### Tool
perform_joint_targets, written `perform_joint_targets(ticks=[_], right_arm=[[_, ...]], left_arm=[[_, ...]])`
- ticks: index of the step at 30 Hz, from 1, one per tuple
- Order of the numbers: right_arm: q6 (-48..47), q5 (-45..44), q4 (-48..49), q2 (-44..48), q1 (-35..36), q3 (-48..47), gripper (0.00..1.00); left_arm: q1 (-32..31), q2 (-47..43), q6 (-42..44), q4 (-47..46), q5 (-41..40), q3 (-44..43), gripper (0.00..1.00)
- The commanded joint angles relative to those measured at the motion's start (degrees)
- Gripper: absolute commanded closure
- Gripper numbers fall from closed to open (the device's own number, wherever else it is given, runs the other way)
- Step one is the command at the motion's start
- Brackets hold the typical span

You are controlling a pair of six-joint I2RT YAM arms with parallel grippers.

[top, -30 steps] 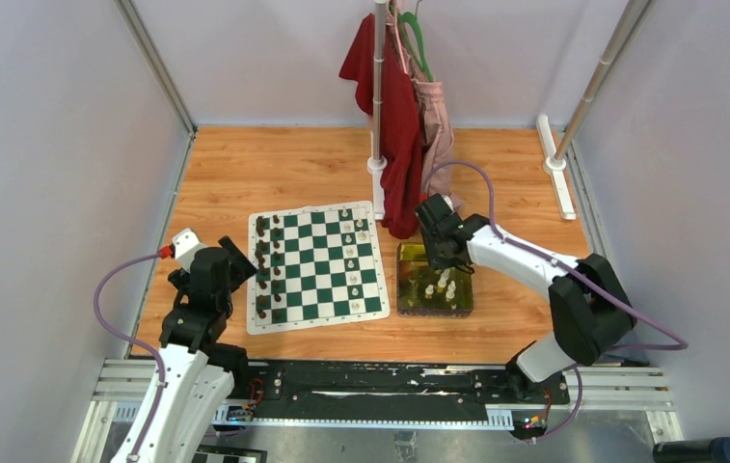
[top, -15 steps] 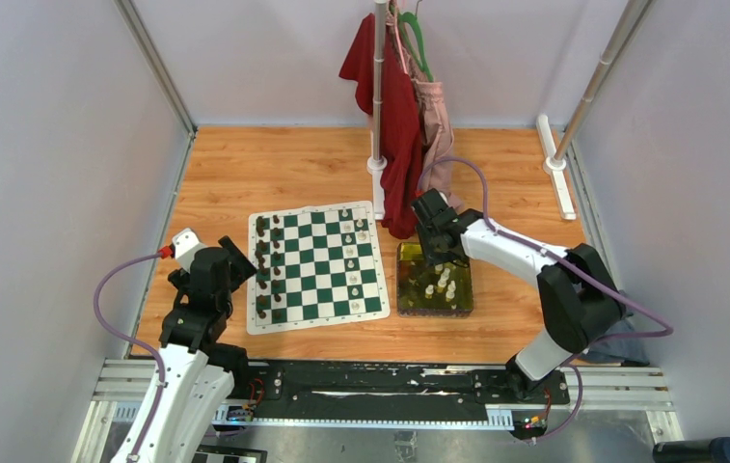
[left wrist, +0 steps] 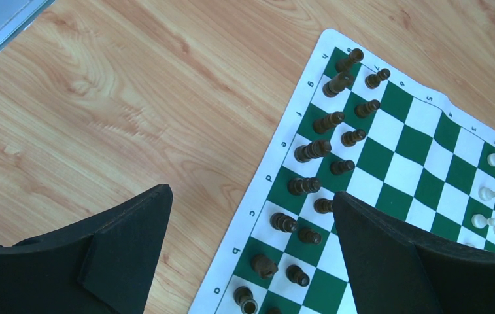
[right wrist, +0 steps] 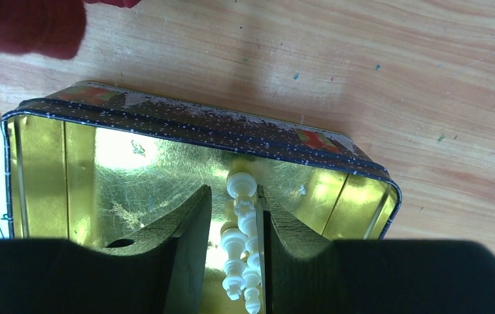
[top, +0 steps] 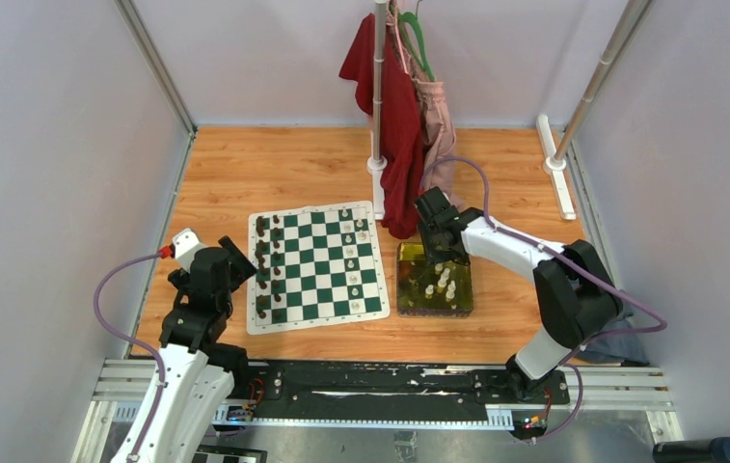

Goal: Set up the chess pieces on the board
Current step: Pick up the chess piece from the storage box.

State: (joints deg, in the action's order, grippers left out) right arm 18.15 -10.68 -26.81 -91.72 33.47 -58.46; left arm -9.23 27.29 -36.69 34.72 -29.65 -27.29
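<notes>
My right end effector (right wrist: 237,196) is down in the tin (right wrist: 166,124), at 3 o'clock from the board (top: 317,265). Its fingers are narrowed about a cluster of white pieces (right wrist: 239,252); whether they grip, I cannot tell. My left end effector (left wrist: 251,195) is spread wide and holds nothing, over the bench (left wrist: 101,98) at the board's 9 o'clock edge, where dark pieces (left wrist: 310,150) stand.

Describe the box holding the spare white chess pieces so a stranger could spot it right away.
On the wooden table, look just right of the green-and-white board. The tin sits there under the right gripper; its shiny yellow-gold inside sets it apart.
</notes>
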Motion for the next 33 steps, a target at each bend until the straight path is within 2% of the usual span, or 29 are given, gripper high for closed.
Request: perform_joint_targets(ticks=[1,10,24,26,33], right_arm=[[-0.7,0.7,-0.2,-0.7,-1.1,-0.2,0.65],[-0.3,1.3,-0.1,-0.4,-1.5,0.9,0.69],[0.3,1.3,-0.1,0.8,-1.9,2.6,0.70],[0.4,1.5,-0.1,0.8,-2.0,2.7,0.72],[0.2,1.6,-0.2,1.0,-2.0,2.3,0.92]], left_arm=[[-0.3,0.2,0.4,-0.9,-1.0,0.4,0.00],[-0.3,0.2,0.4,-0.9,-0.9,0.4,0.00],[-0.3,0.2,0.4,-0.9,-0.6,0.2,0.00],[-0.3,0.2,0.4,-0.9,-0.6,0.2,0.00],[-0.3,0.3,0.4,-0.8,-0.4,0.3,0.00]])
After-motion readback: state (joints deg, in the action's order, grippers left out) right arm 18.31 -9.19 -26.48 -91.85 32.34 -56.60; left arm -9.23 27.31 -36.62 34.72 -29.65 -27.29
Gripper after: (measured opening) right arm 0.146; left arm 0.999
